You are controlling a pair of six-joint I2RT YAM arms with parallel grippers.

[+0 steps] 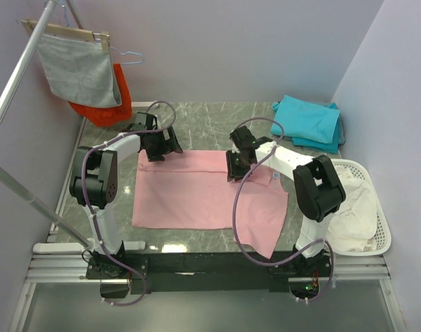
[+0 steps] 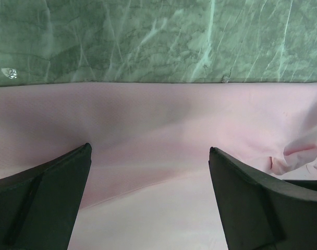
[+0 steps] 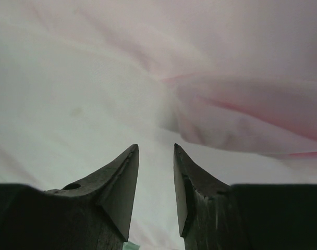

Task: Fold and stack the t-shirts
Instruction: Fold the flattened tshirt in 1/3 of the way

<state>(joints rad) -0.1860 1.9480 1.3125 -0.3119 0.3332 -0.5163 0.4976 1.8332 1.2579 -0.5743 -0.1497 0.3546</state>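
Dark fingers (image 2: 44, 198) of the left claw (image 2: 149, 151) frame the left wrist view, spread wide with nothing between them. Under and ahead of them lies the pink t-shirt (image 2: 158, 120), its far hem just beyond the tips and the bare marble table (image 2: 148, 36) past that, a pose that looks set for taking the hem.

Through the right wrist, the right claw (image 3: 155, 148) has its jaws a narrow gap apart with no cloth visibly pinched. Pink fabric fills everything ahead, with a raised fold to its right.

From above, both claws sit near the shirt's far edge, well apart from each other, likely so the hem can be drawn back evenly. Teal t-shirts (image 1: 307, 119) lie piled beyond the right claw, probably the stacking spot.
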